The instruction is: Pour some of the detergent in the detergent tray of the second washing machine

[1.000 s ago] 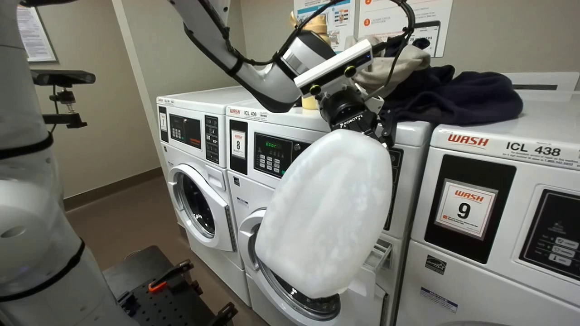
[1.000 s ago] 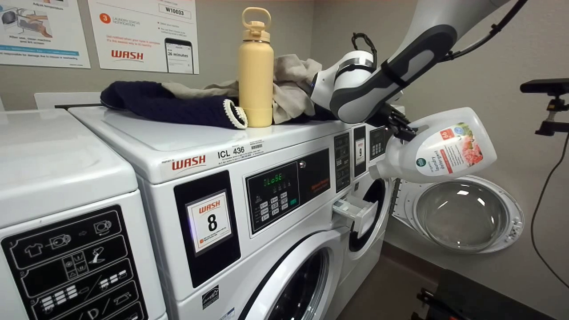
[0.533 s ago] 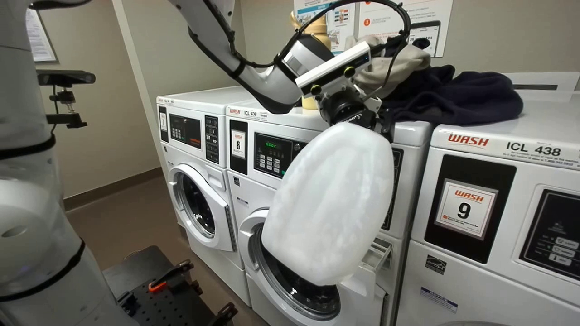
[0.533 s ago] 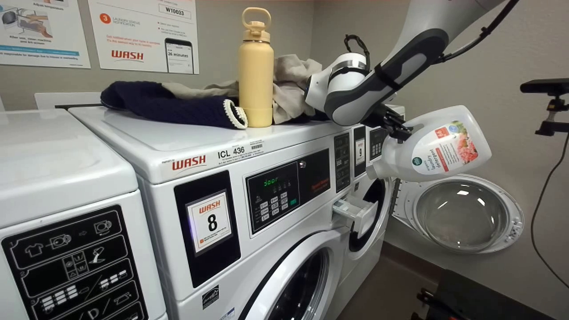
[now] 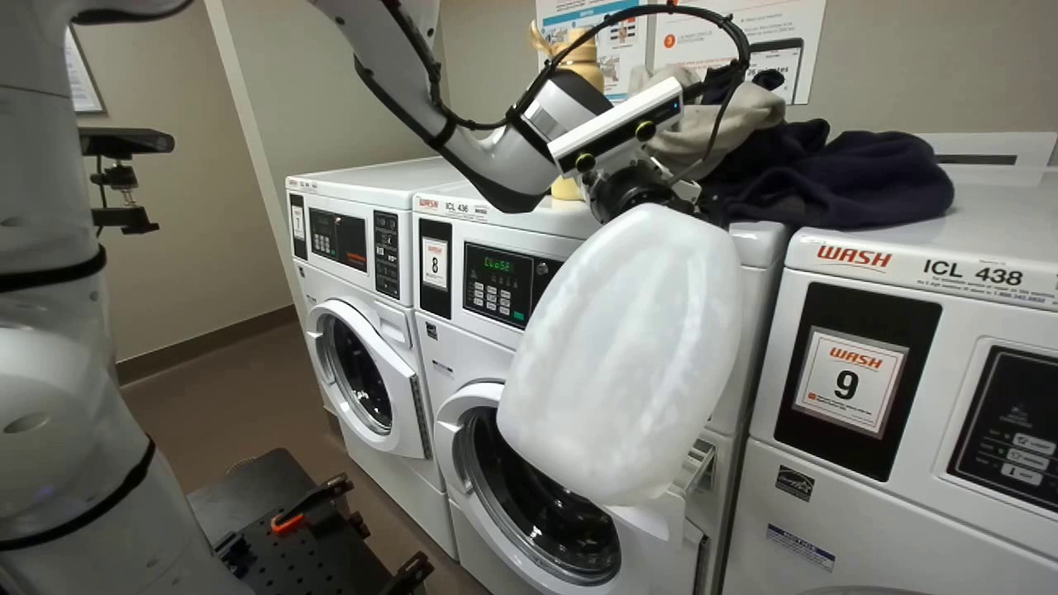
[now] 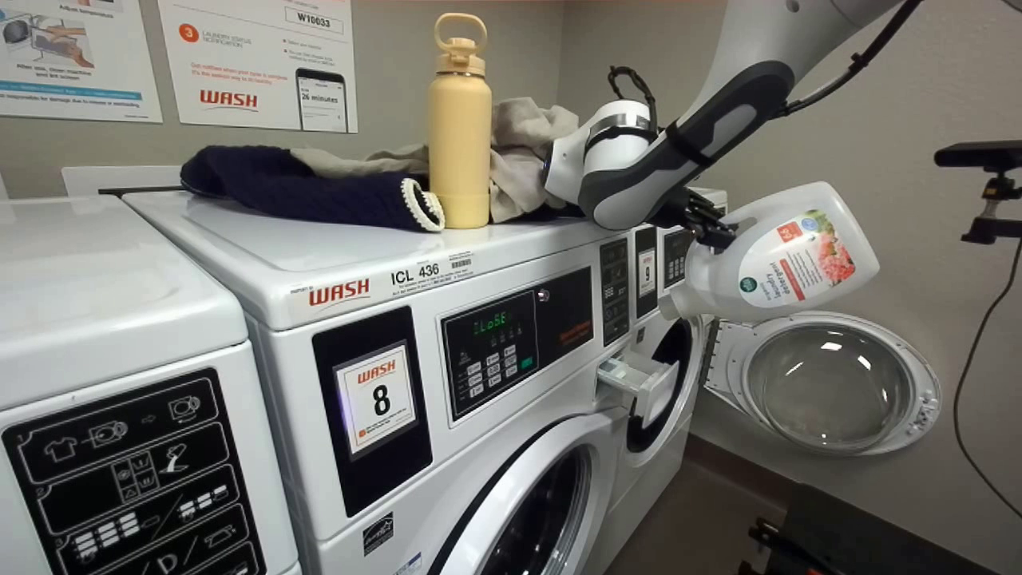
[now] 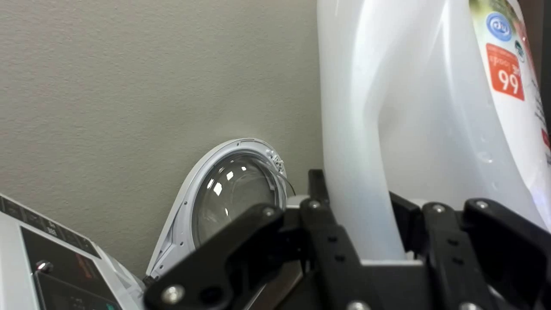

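The detergent jug, whitish with a red label, hangs tilted in the air in both exterior views (image 5: 628, 355) (image 6: 790, 255). Its mouth end (image 6: 669, 306) points down and lies lower than its base. My gripper (image 6: 718, 234) is shut on the jug's handle; the wrist view shows the fingers (image 7: 361, 198) on either side of the handle. The detergent tray (image 6: 643, 379) sticks out of the second washing machine (image 6: 367, 295), the one with sticker 8. The mouth appears above the tray's outer end, apart from it; depth is unclear. In an exterior view, the jug partly hides the tray (image 5: 701, 464).
A tan-yellow bottle (image 6: 461, 152) and dark and beige clothes (image 6: 303, 188) lie or stand on the washer tops. An open round glass door (image 6: 830, 383) hangs below the jug's far side. The machine with sticker 9 (image 5: 893, 380) stands beside. A black platform (image 5: 289, 521) stands below.
The jug has risen a little and shifted slightly toward the tray side, its base lifting so that the tilt is slightly steeper. The arm has moved with it. The grip is unchanged.
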`<state>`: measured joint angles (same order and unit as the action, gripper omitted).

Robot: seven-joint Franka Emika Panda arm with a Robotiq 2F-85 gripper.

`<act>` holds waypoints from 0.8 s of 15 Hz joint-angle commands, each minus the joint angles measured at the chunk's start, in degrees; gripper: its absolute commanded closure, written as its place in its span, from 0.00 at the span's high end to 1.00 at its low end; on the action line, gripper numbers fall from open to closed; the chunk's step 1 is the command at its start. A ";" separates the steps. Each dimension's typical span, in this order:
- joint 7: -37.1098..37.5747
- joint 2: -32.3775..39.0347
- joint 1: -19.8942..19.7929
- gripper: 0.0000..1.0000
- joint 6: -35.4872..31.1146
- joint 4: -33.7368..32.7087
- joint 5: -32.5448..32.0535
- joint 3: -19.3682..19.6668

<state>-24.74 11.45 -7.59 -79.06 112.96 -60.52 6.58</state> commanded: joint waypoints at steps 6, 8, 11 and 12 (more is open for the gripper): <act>-3.59 0.48 0.28 0.09 4.13 -2.47 -1.91 -0.66; -2.87 0.27 0.21 0.09 3.30 -2.48 -1.73 -0.69; -1.11 -0.70 0.00 0.09 1.36 -1.87 -0.91 -0.78; -0.20 -1.06 -0.09 0.09 0.96 -1.71 -0.45 -0.75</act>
<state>-24.75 12.19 -7.54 -78.85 111.98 -60.67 6.43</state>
